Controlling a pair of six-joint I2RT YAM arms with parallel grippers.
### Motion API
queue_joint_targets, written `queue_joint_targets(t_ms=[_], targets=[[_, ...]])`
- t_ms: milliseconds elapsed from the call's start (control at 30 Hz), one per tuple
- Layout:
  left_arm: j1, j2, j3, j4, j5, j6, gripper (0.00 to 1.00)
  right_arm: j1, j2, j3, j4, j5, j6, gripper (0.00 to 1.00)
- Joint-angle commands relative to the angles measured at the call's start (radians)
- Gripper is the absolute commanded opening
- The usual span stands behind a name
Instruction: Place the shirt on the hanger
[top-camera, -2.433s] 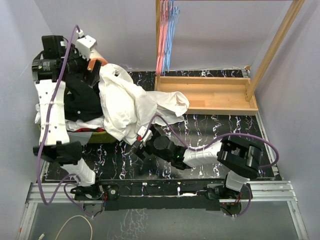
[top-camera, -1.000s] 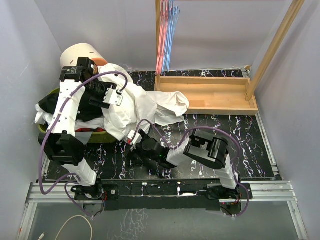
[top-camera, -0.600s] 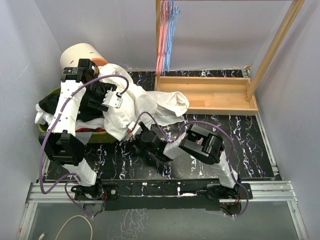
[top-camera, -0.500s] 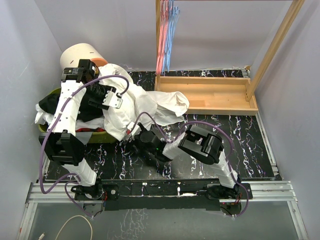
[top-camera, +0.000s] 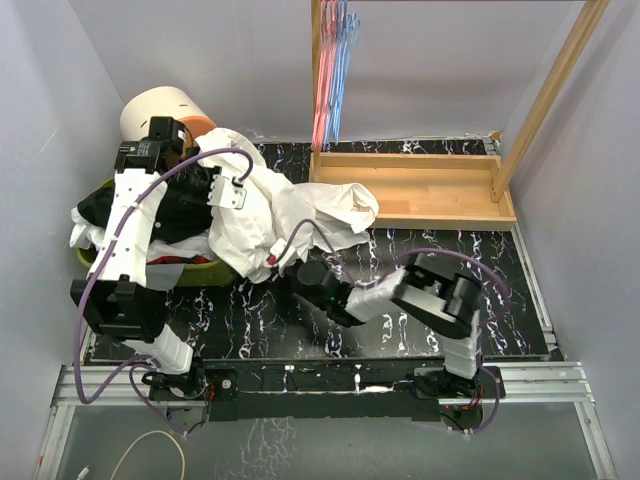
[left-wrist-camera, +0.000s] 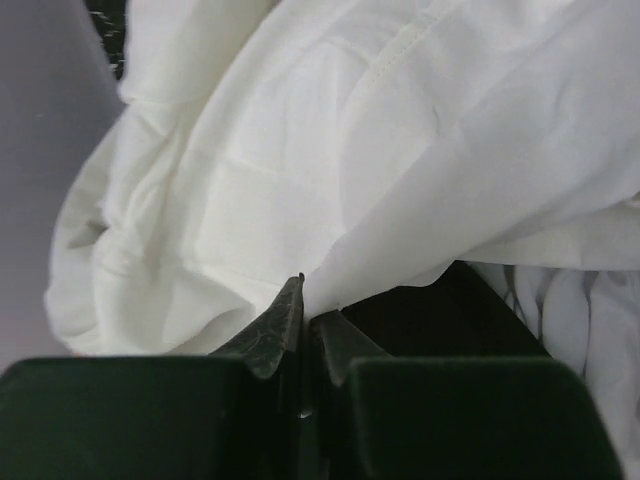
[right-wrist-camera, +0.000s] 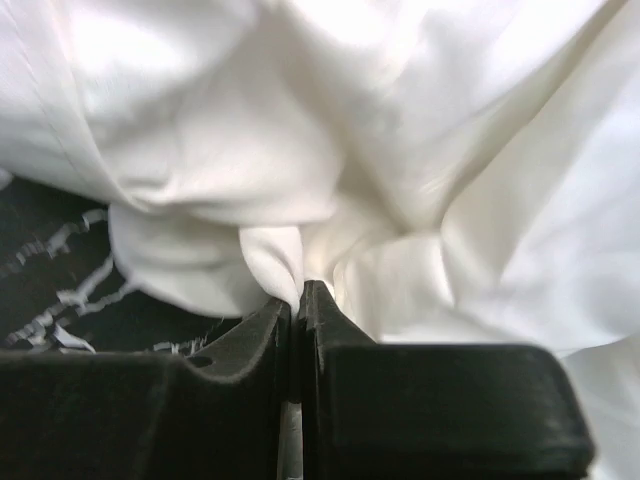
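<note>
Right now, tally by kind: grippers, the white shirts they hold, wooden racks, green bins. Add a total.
grippers: 2, the left gripper and the right gripper, both shut on cloth
white shirt, held: 1
wooden rack: 1
green bin: 1
Total: 5

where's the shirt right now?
Top view: the shirt is heaped left of centre, spilling from the green bin toward the wooden rack; the left tool and the right tool each pinch a fold.

No legible text or labels.
</note>
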Motion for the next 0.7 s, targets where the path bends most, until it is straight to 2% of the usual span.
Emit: queue_joint_targets(t_ms=[0,167,400,467,567,633,667], targets=[[-0.003,-0.157,0.067,0.122,0.155,-0.131,0.0,0.002,-0.299,-0.044,0.066,0.075,-0.027,0.08],[-0.003,-0.178,0.189,0.265,0.185,-0.376,0.0,0.001,-0.555,-0.056,-0.039,0.132,-0.093,0.08],[-0.004,-0.168,0.318,0.59,0.124,-0.935,0.0,-0.02,-0.802,0.042,-0.207,0.212,-0.238,0.08],[-0.006,-0.112,0.455,0.574,0.088,-1.077,0.0,-0.038,-0.84,0.112,-0.256,0.246,-0.281,0.08],[-0.014,0.01,0.737,0.444,0.077,-1.218,0.0,-0.046,-0.855,0.266,-0.363,0.272,-0.363,0.08],[-0.025,0.032,0.818,0.453,0.074,-1.318,0.0,-0.045,-0.85,0.381,-0.439,0.271,-0.393,0.08],[-0.029,0.017,0.798,0.502,0.073,-1.378,0.0,-0.045,-0.847,0.433,-0.466,0.265,-0.406,0.08]])
